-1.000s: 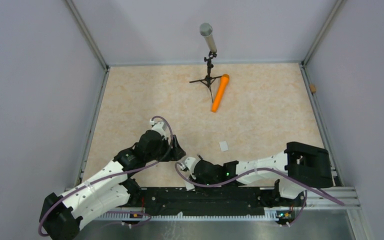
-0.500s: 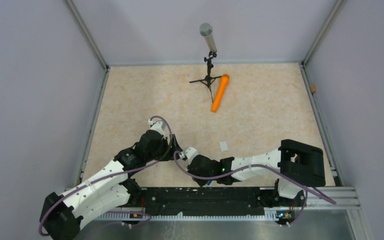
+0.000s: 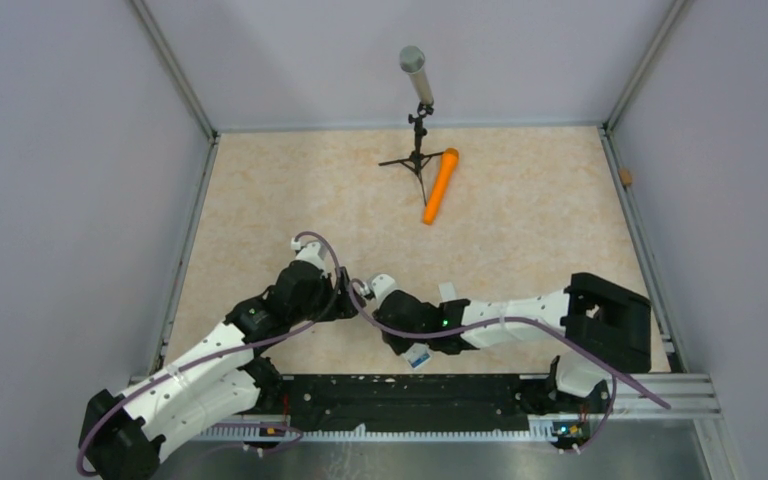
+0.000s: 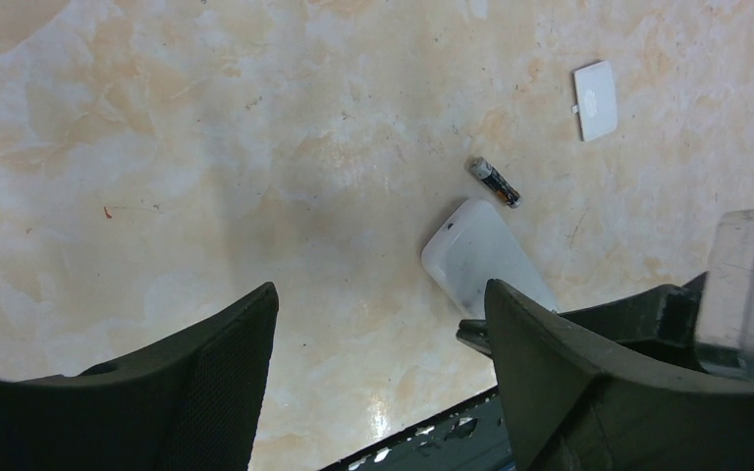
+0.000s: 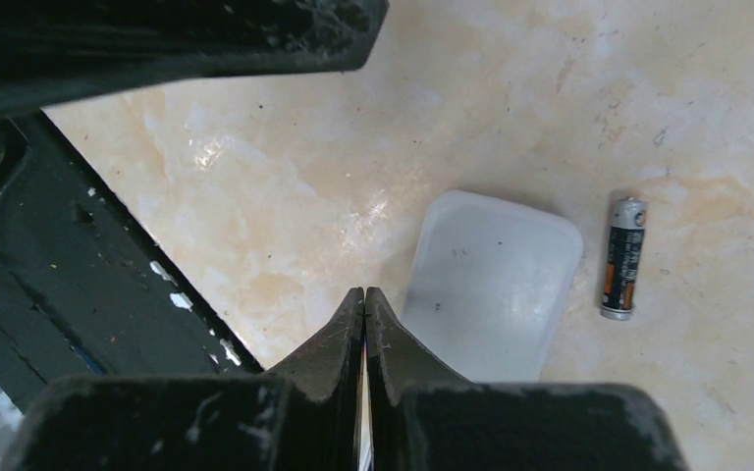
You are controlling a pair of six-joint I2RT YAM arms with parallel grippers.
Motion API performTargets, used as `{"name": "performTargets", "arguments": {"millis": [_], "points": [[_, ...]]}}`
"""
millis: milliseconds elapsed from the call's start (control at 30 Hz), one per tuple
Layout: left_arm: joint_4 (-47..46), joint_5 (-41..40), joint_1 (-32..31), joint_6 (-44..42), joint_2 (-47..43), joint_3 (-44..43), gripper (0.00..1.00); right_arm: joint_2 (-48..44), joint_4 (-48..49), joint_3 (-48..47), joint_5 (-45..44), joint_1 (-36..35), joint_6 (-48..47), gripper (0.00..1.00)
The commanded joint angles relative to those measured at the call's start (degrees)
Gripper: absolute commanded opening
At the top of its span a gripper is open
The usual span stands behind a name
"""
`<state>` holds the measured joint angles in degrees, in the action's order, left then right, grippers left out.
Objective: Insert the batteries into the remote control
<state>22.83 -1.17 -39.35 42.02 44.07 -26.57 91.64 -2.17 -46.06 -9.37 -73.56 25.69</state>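
The remote control [image 4: 478,257] lies on the table with its plain white back up, also shown in the right wrist view [image 5: 491,285]. The right arm hides part of it in the top view. One battery [image 4: 494,183], a small dark cylinder with orange marks and a silver end [image 5: 623,257], lies loose just beside the remote's rounded end. My left gripper [image 4: 381,289] hangs open over bare table to the left of the remote, nothing between its fingers. My right gripper [image 5: 364,292] is shut, its tips at the remote's left edge, close under the left gripper.
A small white battery cover [image 3: 447,291] lies loose just beyond the right arm's wrist. A grey microphone on a black tripod [image 3: 417,150] and a long orange cylinder [image 3: 440,186] stand at the back. The black rail [image 3: 410,395] runs along the near edge.
The right arm has swung away from the near rail, up and straight back, still shut. The left arm has barely shifted.
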Motion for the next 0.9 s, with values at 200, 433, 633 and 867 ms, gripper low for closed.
{"name": "performTargets", "arguments": {"millis": [200, 433, 633, 867], "points": [[-2.17, 0.10, 0.33, 0.13, 0.78, 0.64, 0.77, -7.19, -7.65, -7.00, -6.36, 3.63, -3.91, 0.16], [-2.41, 0.11, 0.40, 0.05, 0.80, 0.91, 0.78, -3.96, -9.18, -9.04, -4.55, 8.78, -5.39, 0.30], [-2.72, 0.52, 0.46, -0.36, 1.60, 0.73, 0.78, 2.07, -10.75, -12.15, -2.86, 11.30, -6.54, 0.32], [-3.03, 0.86, 0.64, -0.82, 2.78, 0.41, 0.80, 6.01, -10.41, -12.35, -0.64, 13.18, -7.35, 0.35]]}}
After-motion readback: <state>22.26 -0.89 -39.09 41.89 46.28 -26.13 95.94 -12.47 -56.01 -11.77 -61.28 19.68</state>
